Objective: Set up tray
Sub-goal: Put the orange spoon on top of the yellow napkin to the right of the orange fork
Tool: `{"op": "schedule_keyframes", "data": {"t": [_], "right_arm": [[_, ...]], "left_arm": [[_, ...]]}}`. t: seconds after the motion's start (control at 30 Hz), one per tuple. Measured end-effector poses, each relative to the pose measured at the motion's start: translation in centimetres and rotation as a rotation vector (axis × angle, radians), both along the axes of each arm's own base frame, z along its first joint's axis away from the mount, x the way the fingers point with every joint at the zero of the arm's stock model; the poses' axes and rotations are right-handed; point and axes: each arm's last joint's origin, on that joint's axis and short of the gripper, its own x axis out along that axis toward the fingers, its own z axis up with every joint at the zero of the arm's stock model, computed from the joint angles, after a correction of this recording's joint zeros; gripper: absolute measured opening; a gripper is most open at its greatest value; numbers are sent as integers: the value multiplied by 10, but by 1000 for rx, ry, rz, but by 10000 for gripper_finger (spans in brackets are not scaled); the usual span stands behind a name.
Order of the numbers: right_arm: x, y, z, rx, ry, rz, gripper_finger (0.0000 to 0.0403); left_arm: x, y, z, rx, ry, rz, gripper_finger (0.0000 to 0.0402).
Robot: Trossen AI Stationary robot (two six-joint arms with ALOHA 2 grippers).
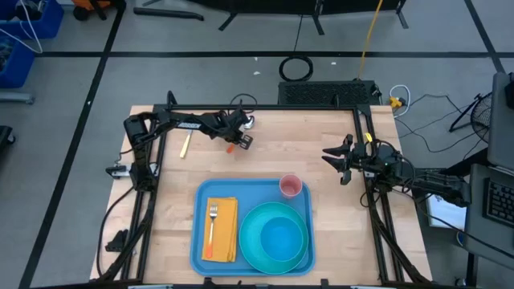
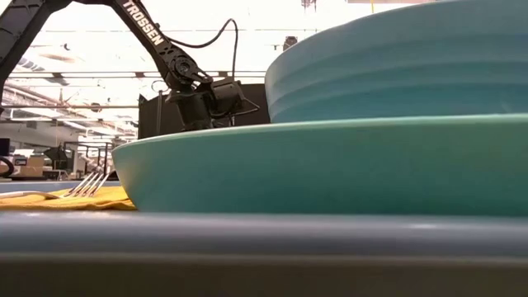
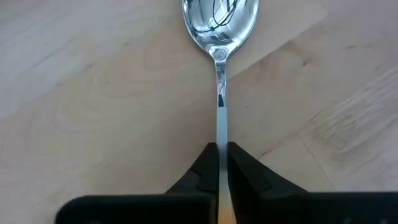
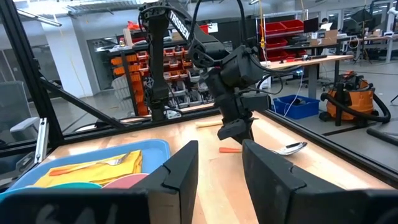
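Desk (image 1: 169, 209) carries the tray (image 1: 198, 241) at its near-centre edge, loaded with teal plate (image 1: 277, 237), yellow napkin (image 1: 225, 233), fork (image 1: 213, 227), pink cup (image 1: 291, 187). Left tool (image 1: 238, 138) sits at the far side of the desk, well apart from the tray, clamped on a spoon (image 3: 219, 37) handle, yellow-handled utensil (image 4: 227, 149) lying just beside it. Right tool (image 1: 337, 156) waits open, off the tray's far right corner. Step looks like spoon pickup; next move likely lift and carry it toward the tray, near the napkin.
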Motion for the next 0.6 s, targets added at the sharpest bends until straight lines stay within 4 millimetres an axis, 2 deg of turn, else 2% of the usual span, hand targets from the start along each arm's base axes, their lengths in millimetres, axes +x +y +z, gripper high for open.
{"op": "schedule_keyframes", "data": {"t": [0.17,0.33,0.43,0.5,0.6], "right_arm": [[0,0,0,0,0,0,114],[0,0,0,0,0,0,114],[0,0,0,0,0,0,114],[0,0,0,0,0,0,114],[0,0,0,0,1,0,114]], "left_arm": [[-1,-7,8,-22,-6,-25,9],[-2,-39,44,0,-20,-107,8],[-6,-71,67,21,-22,-149,8],[-8,-101,82,27,-83,-174,8],[-20,-155,92,5,-151,-189,8]]}}
